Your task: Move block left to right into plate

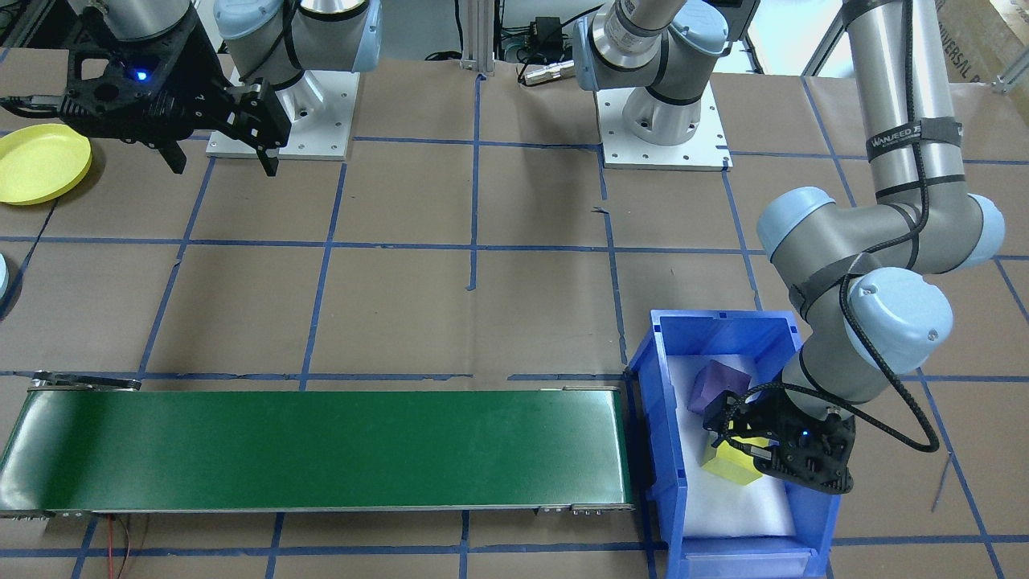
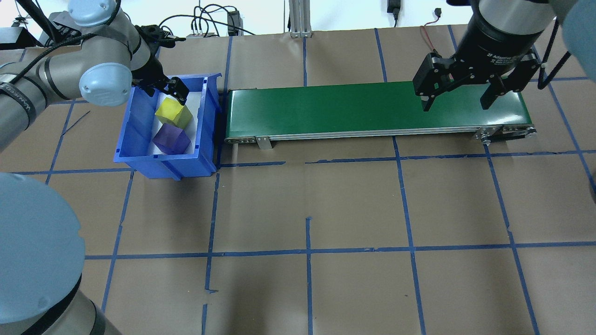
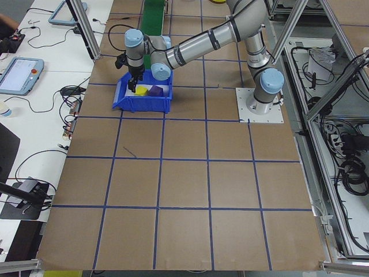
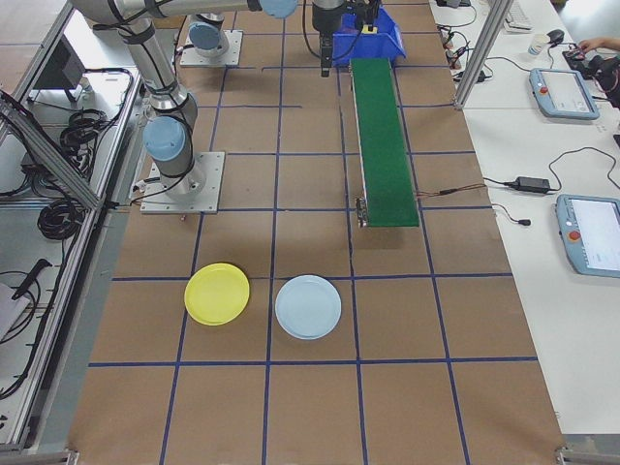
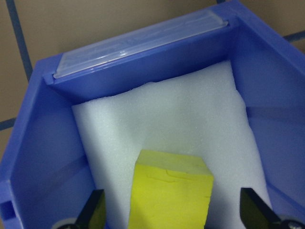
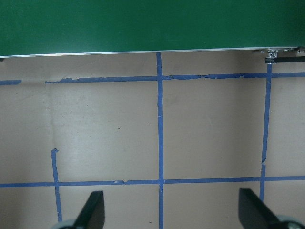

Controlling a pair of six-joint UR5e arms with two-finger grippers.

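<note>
A yellow block lies on white foam in the blue bin, with a purple block beside it. My left gripper reaches down into the bin and is open. Its fingers stand either side of the yellow block, with a gap showing on both sides. My right gripper hangs open and empty above the bare table beside the green conveyor. The yellow plate lies on the table beyond the right end of the belt, also seen as the yellow plate in the front view.
A light blue plate lies next to the yellow one. The conveyor runs from the bin toward the plates. Brown paper with blue tape lines covers the table. Both arm bases stand on white mounting plates.
</note>
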